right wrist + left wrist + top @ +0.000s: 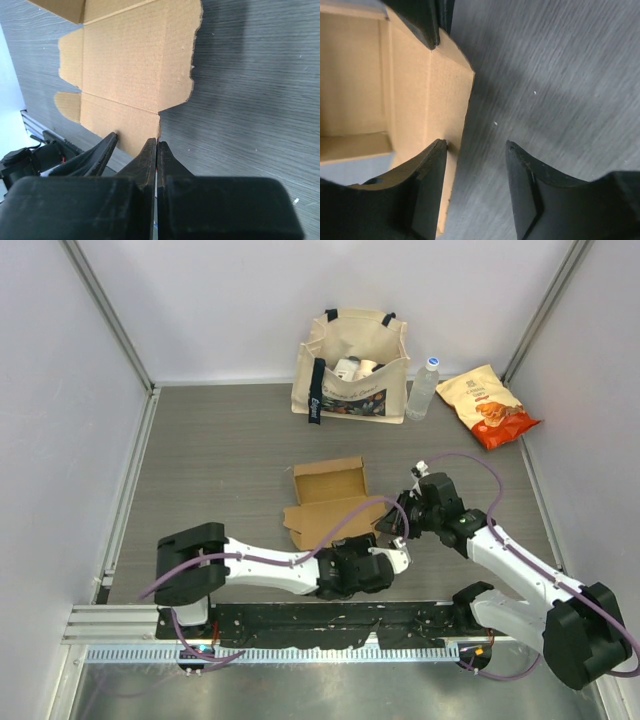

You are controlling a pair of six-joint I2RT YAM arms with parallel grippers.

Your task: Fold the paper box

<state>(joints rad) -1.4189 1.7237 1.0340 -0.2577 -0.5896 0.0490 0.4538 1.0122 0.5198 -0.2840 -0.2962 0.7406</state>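
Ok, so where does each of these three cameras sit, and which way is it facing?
Top external: fixed above and behind the arm bases, looking down over the table; the left arm and right arm show.
Left wrist: on the left arm, looking past the open left gripper at an edge of the paper box.
Right wrist: on the right arm, looking past the shut right gripper at its flaps.
Shared: all three show the paper box.

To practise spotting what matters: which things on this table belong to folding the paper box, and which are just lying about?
For the job: paper box.
Lying about: tote bag, water bottle, snack packet.
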